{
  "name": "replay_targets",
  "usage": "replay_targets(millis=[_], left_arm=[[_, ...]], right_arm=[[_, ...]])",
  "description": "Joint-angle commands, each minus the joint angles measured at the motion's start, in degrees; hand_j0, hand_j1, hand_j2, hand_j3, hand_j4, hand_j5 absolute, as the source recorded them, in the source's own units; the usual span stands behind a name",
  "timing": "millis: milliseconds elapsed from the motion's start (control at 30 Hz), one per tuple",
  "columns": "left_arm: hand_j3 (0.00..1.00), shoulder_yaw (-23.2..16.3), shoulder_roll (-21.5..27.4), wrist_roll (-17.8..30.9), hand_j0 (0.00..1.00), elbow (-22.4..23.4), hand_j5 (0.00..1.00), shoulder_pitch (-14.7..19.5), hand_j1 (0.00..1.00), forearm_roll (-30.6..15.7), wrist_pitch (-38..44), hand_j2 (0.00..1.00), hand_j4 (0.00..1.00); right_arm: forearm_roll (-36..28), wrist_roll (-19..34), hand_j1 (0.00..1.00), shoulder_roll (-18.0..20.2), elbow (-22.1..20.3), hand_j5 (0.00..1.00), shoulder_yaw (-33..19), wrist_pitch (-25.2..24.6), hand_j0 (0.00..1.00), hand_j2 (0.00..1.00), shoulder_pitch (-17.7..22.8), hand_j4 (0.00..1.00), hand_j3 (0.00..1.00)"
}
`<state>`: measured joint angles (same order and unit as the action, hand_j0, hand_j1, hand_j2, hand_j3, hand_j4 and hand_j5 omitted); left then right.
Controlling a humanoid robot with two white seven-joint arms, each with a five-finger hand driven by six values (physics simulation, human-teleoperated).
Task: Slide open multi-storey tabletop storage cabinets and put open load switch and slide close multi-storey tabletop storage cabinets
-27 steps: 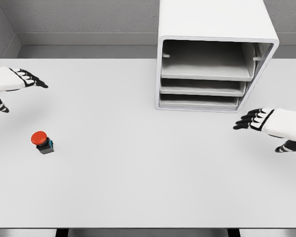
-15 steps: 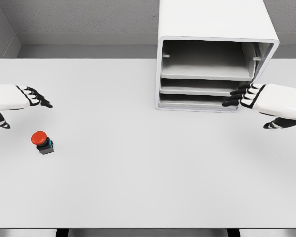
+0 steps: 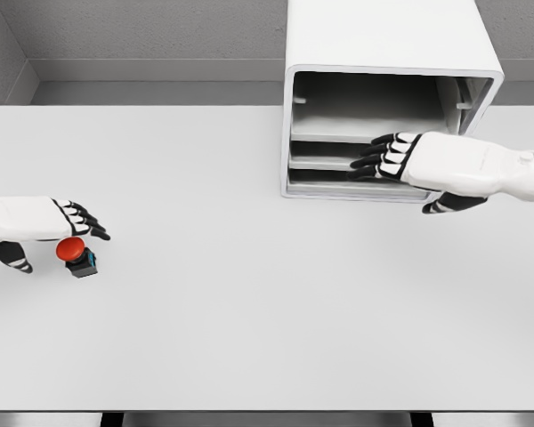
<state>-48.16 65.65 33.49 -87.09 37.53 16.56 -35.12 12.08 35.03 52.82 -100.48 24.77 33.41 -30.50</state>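
Head view: we find the load switch [image 3: 75, 254] not yet stored, standing on the table [image 3: 249, 302] under the open-fingered left hand [image 3: 44, 222], while the right hand [image 3: 400, 157], fingers extended and empty, reaches the storage cabinet [image 3: 383, 53] shelves.

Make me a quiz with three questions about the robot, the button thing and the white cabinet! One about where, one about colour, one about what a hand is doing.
1. Where is the load switch?
A. on the table's left part
B. inside the cabinet
C. on top of the cabinet

2. What colour is its cap?
A. green
B. red
C. yellow

3. What is the right hand doing?
A. gripping the switch
B. resting flat on the table
C. reaching, fingers spread, at the cabinet front

Answers: 1 A, it stands on the table by the left hand. 2 B, the cap is red. 3 C, its fingers are at the shelves.
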Motion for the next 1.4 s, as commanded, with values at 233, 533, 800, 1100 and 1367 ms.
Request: replay_targets(millis=[233, 533, 800, 1100, 1367], left_arm=[[1.00, 0.0, 0.0, 0.2, 1.00, -0.2, 1.00, 0.0, 1.00, -0.2, 0.1, 1.00, 1.00], [1.00, 0.3, 0.0, 0.4, 1.00, 0.2, 1.00, 0.1, 1.00, -0.1, 0.1, 1.00, 1.00], [1.00, 0.3, 0.0, 0.4, 1.00, 0.2, 1.00, 0.1, 1.00, -0.1, 0.1, 1.00, 1.00], [1.00, 0.3, 0.0, 0.4, 1.00, 0.2, 1.00, 0.1, 1.00, -0.1, 0.1, 1.00, 1.00], [1.00, 0.3, 0.2, 0.4, 1.00, 0.1, 1.00, 0.0, 1.00, -0.1, 0.1, 1.00, 1.00]], right_arm=[[0.4, 0.0, 1.00, -3.9, 4.2, 1.00, 4.8, -5.5, 1.00, 1.00, -3.3, 1.00, 1.00], [0.5, 0.0, 1.00, -7.0, 9.8, 1.00, 5.3, -7.4, 1.00, 1.00, -6.2, 1.00, 1.00], [1.1, 0.0, 1.00, -10.0, 13.6, 1.00, 10.0, -10.6, 1.00, 1.00, -10.4, 1.00, 1.00], [1.5, 0.0, 1.00, -11.9, 18.6, 1.00, 12.1, -11.7, 1.00, 1.00, -13.4, 1.00, 1.00], [1.7, 0.0, 1.00, -12.7, 20.3, 1.00, 12.5, -11.2, 1.00, 1.00, -13.9, 1.00, 1.00]])
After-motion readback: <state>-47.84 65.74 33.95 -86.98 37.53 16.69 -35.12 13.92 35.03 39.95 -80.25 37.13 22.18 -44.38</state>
